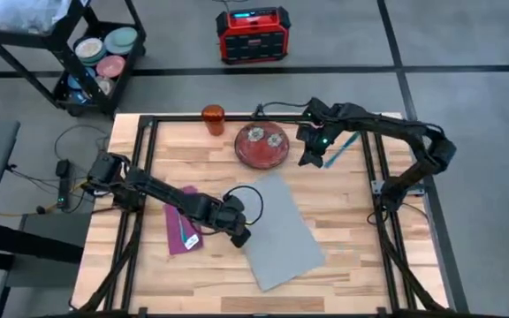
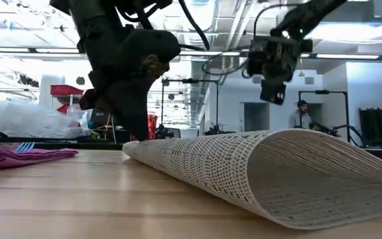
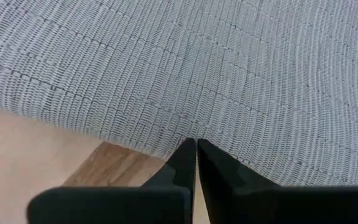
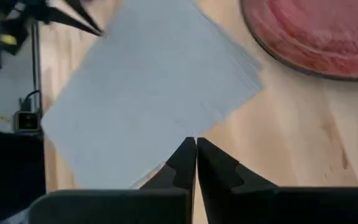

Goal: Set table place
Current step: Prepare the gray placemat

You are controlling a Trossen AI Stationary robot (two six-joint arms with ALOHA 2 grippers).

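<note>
From my seat I saw the left gripper low at the left edge of the placemat, its fingers pressed together at the mat's border. In the left wrist view the tips met right at the woven edge, but I could not tell whether any of the mat sat between them. In the low view that near side of the mat lay flat on the table, while its other side rose in a curl off the wood.

The mat lay askew across the middle of the table. The plate sat beyond it toward the far edge, with the cup just to its left at the far rail. The napkin lay left of the mat under the left arm, with a utensil on it. Another utensil, teal, lay right of the plate.

The right gripper hung in the air just right of the plate, above the table, fingers closed together and holding nothing.
</note>
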